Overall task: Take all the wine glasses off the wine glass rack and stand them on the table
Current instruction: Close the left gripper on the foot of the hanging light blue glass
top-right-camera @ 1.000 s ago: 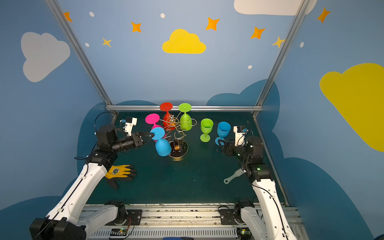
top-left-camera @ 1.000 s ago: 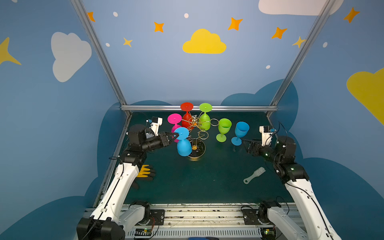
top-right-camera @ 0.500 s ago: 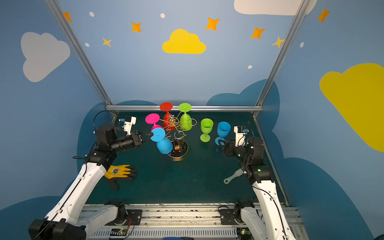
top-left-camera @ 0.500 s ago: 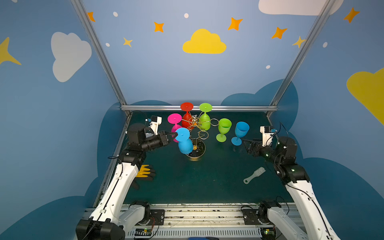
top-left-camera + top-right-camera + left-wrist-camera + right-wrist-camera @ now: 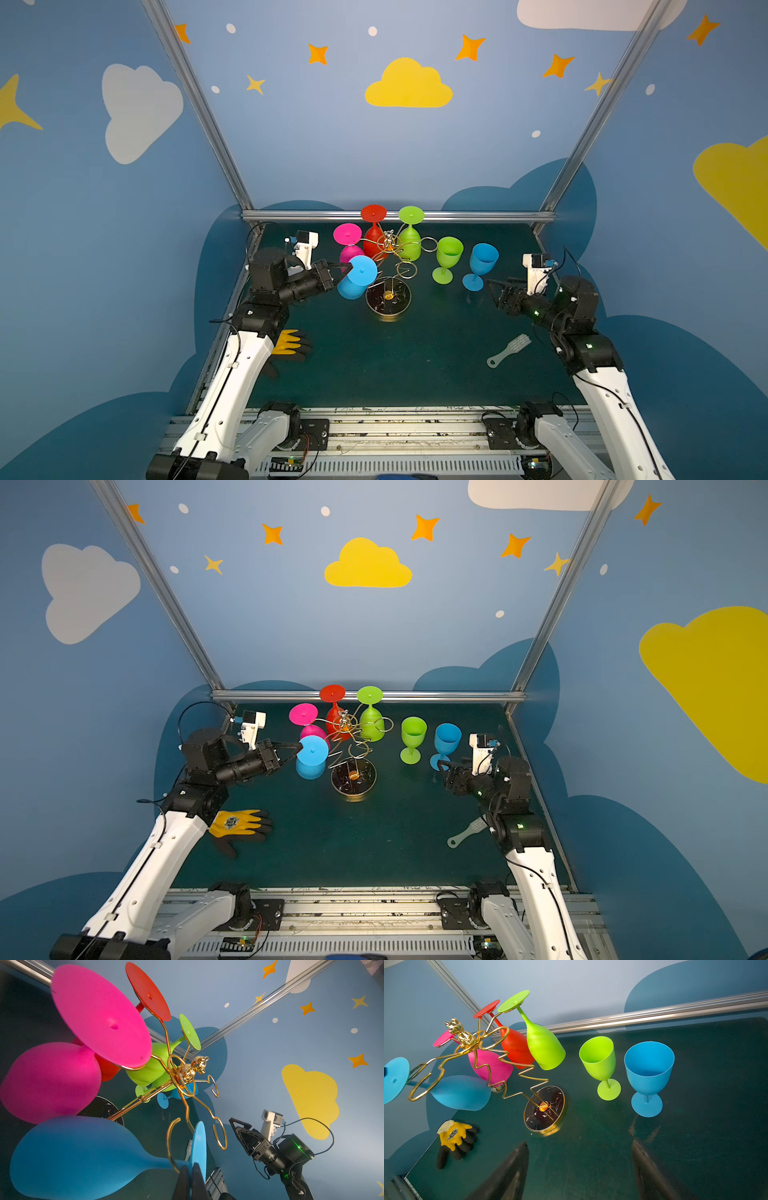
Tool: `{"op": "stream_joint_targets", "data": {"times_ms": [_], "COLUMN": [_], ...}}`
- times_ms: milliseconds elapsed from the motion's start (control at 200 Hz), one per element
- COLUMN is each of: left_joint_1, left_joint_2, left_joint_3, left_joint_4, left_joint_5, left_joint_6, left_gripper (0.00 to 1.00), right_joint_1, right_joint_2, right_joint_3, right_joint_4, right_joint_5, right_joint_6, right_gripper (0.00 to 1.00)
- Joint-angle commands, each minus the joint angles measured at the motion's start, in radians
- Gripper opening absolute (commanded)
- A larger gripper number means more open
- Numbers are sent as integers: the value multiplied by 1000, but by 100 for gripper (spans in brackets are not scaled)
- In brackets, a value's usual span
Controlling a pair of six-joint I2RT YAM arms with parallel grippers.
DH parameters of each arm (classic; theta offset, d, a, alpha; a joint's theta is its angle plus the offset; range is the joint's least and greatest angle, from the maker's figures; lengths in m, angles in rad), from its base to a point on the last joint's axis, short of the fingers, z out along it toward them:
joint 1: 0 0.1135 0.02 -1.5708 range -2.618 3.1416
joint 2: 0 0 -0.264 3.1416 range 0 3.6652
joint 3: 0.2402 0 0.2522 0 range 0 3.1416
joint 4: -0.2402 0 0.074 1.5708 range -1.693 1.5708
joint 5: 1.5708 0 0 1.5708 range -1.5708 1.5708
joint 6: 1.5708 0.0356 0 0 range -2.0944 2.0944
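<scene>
Yellow glove (image 5: 239,823) and brush (image 5: 509,351), nearer me than the rack (image 5: 388,297): same spots as a second ago, untouched.

The change is at the left gripper (image 5: 190,1169). A second back its jaws stood ajar round the hung blue glass (image 5: 357,280); now they're pinched tight on the edge of its foot disc, with nothing else in the grip. The bowl has since swung a little away from the rack's post, so the glass hangs tilted. Its stem still sits inside the gold loop (image 5: 169,1147) on the rack's left-arm side. So it's gripped but not off yet.

My read: the grasp is done and extraction comes next. The stem has to slide out through the loop's open end. That thin edge pinch could let the glass pivot, and a snag could drag the rack.

Right gripper (image 5: 579,1142): well to the rack's right, jaws wide, empty, hasn't moved.

Just right of the rack, the standing green glass (image 5: 448,257) and standing blue glass (image 5: 482,264) are upright, already off. Behind the post, the pink glass (image 5: 349,245), red glass (image 5: 374,237) and hung green glass (image 5: 410,241) hang upside down.
</scene>
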Motion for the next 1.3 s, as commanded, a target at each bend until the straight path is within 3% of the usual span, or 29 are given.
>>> {"op": "stream_joint_targets", "data": {"times_ms": [0,255,1292], "left_joint_1": [-1,0,-36], "left_joint_2": [-7,-9,79], "left_joint_3": [20,31,56], "left_joint_4": [45,104,196], "left_joint_5": [28,47,6], "left_joint_6": [-51,-145,-179], "left_gripper": [3,3,3], "right_joint_1": [4,3,3], "right_joint_2": [-18,-28,-56], "right_joint_3": [13,20,34], "right_joint_4": [-10,-14,-8], "right_joint_5": [-8,-18,-26], "right_joint_6": [8,14,37], "right_gripper": [77,77,78]}}
